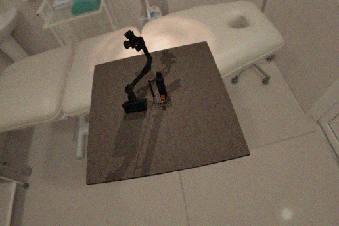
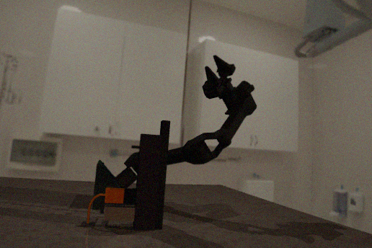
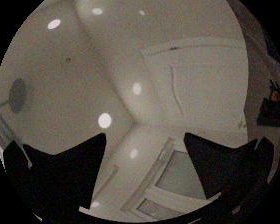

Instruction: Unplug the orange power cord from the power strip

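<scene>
Plug [image 2: 114,195] looked small, rigid, probably snug in the strip [image 2: 151,181]; I'd pinch its orange body. Pincer [image 2: 219,70] stood apart, empty, well above.

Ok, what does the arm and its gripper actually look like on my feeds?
The arm is matte black throughout, built from slim boxy links with bulkier joint housings, on a dark block base. The gripper has two pointed, wedge-shaped black fingers. No markings, loose cables or coloured parts are discernible in this dim light.

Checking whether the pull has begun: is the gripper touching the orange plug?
Apart. In the exterior view the open gripper points up, high above the orange plug down at the table.
</scene>
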`<state>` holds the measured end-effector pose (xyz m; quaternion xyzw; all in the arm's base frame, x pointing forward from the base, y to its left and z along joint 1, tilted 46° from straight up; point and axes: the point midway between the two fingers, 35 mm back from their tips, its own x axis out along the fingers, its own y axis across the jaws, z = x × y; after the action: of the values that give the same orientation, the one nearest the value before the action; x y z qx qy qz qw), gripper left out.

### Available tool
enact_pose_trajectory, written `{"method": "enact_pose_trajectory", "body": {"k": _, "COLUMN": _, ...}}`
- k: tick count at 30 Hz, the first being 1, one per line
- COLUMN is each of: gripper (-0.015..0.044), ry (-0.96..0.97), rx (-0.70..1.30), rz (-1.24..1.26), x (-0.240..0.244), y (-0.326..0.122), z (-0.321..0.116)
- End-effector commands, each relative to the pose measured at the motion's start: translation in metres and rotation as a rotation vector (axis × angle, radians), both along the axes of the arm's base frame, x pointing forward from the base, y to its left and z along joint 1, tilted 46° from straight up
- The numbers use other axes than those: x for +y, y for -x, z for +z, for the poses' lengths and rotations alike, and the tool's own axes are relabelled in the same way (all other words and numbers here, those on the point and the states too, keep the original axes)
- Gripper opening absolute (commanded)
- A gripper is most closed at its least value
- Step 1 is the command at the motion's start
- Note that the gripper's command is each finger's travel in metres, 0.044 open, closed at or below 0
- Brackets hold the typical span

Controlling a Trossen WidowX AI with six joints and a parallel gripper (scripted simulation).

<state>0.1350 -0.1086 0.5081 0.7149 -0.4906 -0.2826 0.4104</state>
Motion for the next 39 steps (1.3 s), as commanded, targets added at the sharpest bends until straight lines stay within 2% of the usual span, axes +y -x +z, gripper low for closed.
{"method": "enact_pose_trajectory", "body": {"k": 1, "gripper": 0.0374, "ry": -0.001, "rx": -0.002, "rz": 0.003, "x": 0.0, "y": 0.001, "z": 0.0}}
{"method": "enact_pose_trajectory", "body": {"k": 9, "gripper": 0.0164, "ry": -0.1, "rx": -0.084, "rz": 0.169, "x": -0.029, "y": 0.069, "z": -0.008}}
{"method": "enact_pose_trajectory", "body": {"k": 16, "gripper": 0.016, "ry": -0.225, "rx": -0.073, "rz": 0.367, "x": -0.08, "y": 0.09, "z": -0.044}}
{"method": "enact_pose_trajectory", "body": {"k": 20, "gripper": 0.016, "ry": -0.325, "rx": -0.054, "rz": 0.484, "x": -0.117, "y": 0.087, "z": -0.076}}
{"method": "enact_pose_trajectory", "body": {"k": 23, "gripper": 0.016, "ry": -0.339, "rx": 0.046, "rz": 0.544, "x": -0.139, "y": 0.081, "z": -0.102}}
{"method": "enact_pose_trajectory", "body": {"k": 30, "gripper": 0.016, "ry": -0.534, "rx": 0.153, "rz": 0.807, "x": -0.18, "y": 0.025, "z": -0.185}}
{"method": "enact_pose_trajectory", "body": {"k": 39, "gripper": 0.016, "ry": -0.747, "rx": 0.373, "rz": 1.152, "x": -0.166, "y": -0.068, "z": -0.293}}
